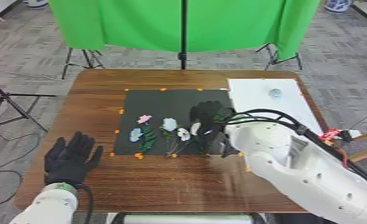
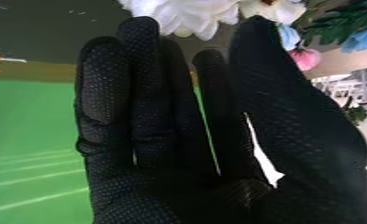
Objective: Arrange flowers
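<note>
- Head view: black-gloved left hand point(image 1: 70, 160) hovering near the left edge of the brown wooden table point(image 1: 99, 102), fingers straight and spread wide, holding nothing.
- Strip of wood running between that hand and the flat black mat point(image 1: 153, 101); more wood lying along the mat's near side.
- Black-gloved right hand point(image 1: 211, 114) hanging over the mat's right part, its white arm crossing the table's right side.
- Right wrist view: right hand point(image 2: 153, 115) keeping fingers and thumb straight, only narrow gaps between them. White petals sitting just beyond the fingertips; cannot tell whether they are touching.
- Artificial flowers lying side by side on the mat's near half: pink bloom point(image 1: 144, 119), light-blue bloom point(image 1: 136, 134), pale bluish-white bloom point(image 1: 170, 124), white bloom point(image 1: 184, 134), another white one point(image 1: 195, 128) nearest the right hand.
- White rectangular sheet point(image 1: 259, 102) adjoining the mat's right side, bearing a small pale, clear-looking object point(image 1: 275, 93).
- Small orange marks dotting the mat's border.
- Green cloth point(image 1: 135, 25) hanging behind the far edge; grey carpet point(image 1: 28, 60) spreading around.
</note>
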Tool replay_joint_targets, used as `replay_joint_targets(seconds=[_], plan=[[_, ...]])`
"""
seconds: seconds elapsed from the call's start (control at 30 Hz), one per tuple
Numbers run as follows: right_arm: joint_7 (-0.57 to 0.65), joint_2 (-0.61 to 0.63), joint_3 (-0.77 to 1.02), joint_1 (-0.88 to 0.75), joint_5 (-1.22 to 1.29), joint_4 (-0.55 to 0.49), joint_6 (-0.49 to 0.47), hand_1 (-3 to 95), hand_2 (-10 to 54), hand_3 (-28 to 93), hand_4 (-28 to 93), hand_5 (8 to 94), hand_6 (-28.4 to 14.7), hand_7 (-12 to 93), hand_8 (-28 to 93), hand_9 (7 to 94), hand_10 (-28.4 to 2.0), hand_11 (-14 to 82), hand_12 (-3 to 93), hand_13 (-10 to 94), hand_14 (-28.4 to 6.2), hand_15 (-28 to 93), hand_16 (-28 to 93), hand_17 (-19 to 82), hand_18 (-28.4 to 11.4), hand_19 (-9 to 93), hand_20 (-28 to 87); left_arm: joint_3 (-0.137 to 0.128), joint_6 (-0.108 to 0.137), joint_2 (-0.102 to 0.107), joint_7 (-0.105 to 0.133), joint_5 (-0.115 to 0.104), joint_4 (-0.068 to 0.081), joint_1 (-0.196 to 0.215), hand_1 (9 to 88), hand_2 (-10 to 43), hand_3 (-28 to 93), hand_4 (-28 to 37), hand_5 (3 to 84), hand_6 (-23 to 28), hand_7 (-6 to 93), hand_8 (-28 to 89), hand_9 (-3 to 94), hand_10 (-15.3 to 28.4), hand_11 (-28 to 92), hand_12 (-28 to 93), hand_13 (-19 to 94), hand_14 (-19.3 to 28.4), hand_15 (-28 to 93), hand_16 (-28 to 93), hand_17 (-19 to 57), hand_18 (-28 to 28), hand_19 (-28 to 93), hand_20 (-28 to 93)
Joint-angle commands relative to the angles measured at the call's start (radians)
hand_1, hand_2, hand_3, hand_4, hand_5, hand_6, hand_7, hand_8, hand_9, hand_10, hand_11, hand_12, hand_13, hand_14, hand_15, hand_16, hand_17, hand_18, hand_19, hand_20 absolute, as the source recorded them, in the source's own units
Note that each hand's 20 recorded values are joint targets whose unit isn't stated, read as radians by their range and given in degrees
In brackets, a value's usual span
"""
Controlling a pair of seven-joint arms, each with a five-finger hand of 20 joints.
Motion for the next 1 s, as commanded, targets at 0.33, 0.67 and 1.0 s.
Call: replay_joint_targets(seconds=[0.33, 0.67, 1.0], plan=[[0.146, 0.050, 0.173, 0.094, -0.073, 0.342, 0.406, 44.4, -9.5, 80, -27, 54.5, -4.2, 17, -11, 50.2, -19.7, 13.7, 17.9, 42, -17.6, 43, 16, 28, -21.5, 63, 16, 0.019, -0.021, 0.014, -0.019, 0.067, 0.026, 0.061, 31.8, 12.9, 75, -28.3, 47.9, 8.0, 31.9, -15, 43.0, 15.2, 39, 11, 34, 15.0, 59, -8, -3.1, 15.3, 46, 19], [0.128, 0.019, 0.300, 0.009, -0.047, 0.465, 0.164, 45.3, -9.5, 81, -28, 45.7, -3.5, 18, -11, 34.8, -18.8, 7.6, 15.1, 26, -18.6, 32, 11, 19, -23.1, 50, 13, 0.011, -0.034, 0.016, -0.015, 0.073, 0.018, 0.076, 31.8, 13.1, 75, -28.3, 48.0, 8.1, 31.1, -15, 43.1, 15.3, 39, 12, 34, 15.2, 59, -8, -3.2, 15.4, 46, 19], [0.051, -0.033, 0.295, 0.048, -0.041, 0.573, 0.065, 46.0, -9.5, 81, -28, 42.1, -1.6, 20, -13, 26.8, -15.2, 5.9, 10.8, 22, -16.0, 26, 10, 21, -22.2, 45, 11, 0.028, -0.098, 0.011, 0.012, 0.046, 0.036, 0.068, 31.6, 11.6, 76, -28.3, 47.4, 7.8, 30.8, -15, 43.0, 15.1, 39, 12, 34, 15.1, 58, -7, -3.3, 15.3, 45, 19]])
